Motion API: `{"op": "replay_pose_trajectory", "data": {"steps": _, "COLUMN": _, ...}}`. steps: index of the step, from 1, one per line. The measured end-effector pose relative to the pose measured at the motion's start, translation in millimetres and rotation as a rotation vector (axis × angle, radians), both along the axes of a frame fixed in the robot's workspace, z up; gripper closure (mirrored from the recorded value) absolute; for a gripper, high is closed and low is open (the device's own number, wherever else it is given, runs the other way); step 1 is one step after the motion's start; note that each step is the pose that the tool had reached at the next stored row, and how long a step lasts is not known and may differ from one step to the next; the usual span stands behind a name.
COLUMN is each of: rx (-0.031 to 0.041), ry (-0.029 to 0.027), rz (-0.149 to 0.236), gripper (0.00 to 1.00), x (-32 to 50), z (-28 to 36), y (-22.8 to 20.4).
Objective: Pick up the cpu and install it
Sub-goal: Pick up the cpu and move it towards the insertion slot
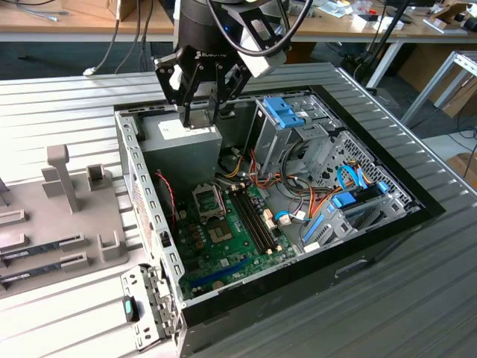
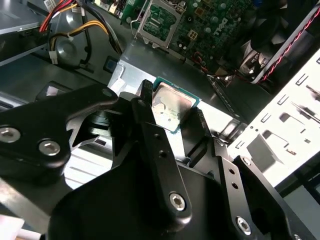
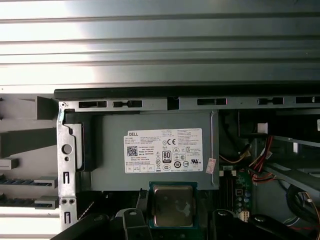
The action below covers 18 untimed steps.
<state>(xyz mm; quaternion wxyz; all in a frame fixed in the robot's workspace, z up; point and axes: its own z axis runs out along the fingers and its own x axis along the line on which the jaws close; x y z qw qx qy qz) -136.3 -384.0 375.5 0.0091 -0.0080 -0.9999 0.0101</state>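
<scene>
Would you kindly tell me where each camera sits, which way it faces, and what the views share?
Exterior view: off the arm, raised, looking down into the open computer case; the arm's wrist and claw hang over the power supply.
First wrist view: on the wrist, facing the power supply and slatted table; the claw grips the cpu.
Second wrist view: on the wrist, looking past the claw toward the socket.
Both wrist views share the gripped cpu.

Computer case (image 1: 141, 194) on the surface (image 1: 417, 298), power supply (image 1: 179, 145) in its far corner at the exterior view's left, pincer (image 1: 200, 112) gripping the cpu (image 2: 171, 106) above it, motherboard (image 1: 223, 239) on the case floor, drive cage (image 1: 287, 119) toward the exterior view's right.
</scene>
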Motion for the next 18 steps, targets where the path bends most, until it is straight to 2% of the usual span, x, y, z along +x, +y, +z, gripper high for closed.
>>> {"op": "replay_pose_trajectory", "data": {"steps": 18, "rx": 0.0, "ry": 0.0, "rz": 0.0, "gripper": 0.53, "x": 13.8, "z": -3.0, "y": -1.2}}
